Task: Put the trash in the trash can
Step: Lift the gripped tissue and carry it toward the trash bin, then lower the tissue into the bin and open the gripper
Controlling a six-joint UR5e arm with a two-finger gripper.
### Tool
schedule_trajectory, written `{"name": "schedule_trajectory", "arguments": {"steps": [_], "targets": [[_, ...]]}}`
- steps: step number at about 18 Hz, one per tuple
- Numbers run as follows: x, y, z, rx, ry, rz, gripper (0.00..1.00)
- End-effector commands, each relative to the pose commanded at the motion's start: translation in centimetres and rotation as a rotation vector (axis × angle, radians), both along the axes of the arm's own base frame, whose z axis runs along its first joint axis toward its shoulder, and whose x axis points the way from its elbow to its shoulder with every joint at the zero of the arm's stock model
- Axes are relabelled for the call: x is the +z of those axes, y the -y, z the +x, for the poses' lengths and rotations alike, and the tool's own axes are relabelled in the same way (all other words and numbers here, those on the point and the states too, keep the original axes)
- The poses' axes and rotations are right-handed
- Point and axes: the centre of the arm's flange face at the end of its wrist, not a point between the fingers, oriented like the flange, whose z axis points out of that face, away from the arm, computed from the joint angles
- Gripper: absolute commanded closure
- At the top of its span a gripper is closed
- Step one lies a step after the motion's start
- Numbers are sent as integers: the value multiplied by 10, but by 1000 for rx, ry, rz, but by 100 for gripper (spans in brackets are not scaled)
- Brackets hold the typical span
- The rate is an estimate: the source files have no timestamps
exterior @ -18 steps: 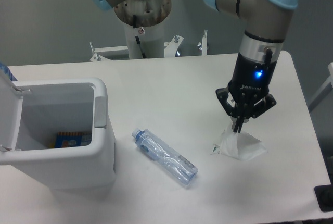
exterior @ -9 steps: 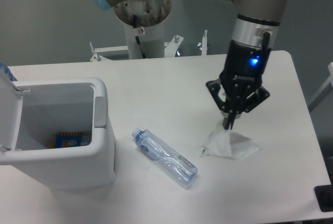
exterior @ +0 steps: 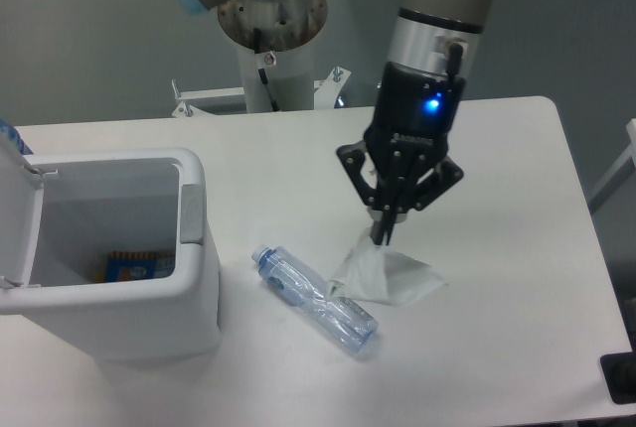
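Note:
My gripper [exterior: 382, 235] is shut on the top of a whitish see-through plastic bag [exterior: 386, 276], which hangs from the fingertips at mid-table with its lower part well above the tabletop. A slim clear bluish bottle [exterior: 314, 300] with a blue cap lies on its side just left of and below the bag, its far end close to the bag's edge. The large white trash can [exterior: 194, 248] stands at the left with its lid swung open to the left; a small colourful packet [exterior: 134, 266] shows at its bottom.
The robot's base column [exterior: 270, 40] rises behind the table's far edge. A dark object [exterior: 621, 379] sits off the table's front right corner. The table [exterior: 497, 367] is white, its right edge near the frame's side.
The gripper has carried the bag leftward across the table, from the right side to beside the bottle. The bottle and trash can have not moved.

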Motion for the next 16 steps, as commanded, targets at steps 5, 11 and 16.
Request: {"name": "schedule_trajectory", "arguments": {"steps": [5, 11, 16], "targets": [[32, 6, 23, 0, 40, 82, 98], [51, 2, 74, 1, 81, 101, 98], [43, -22, 108, -60, 106, 88, 98]]}}
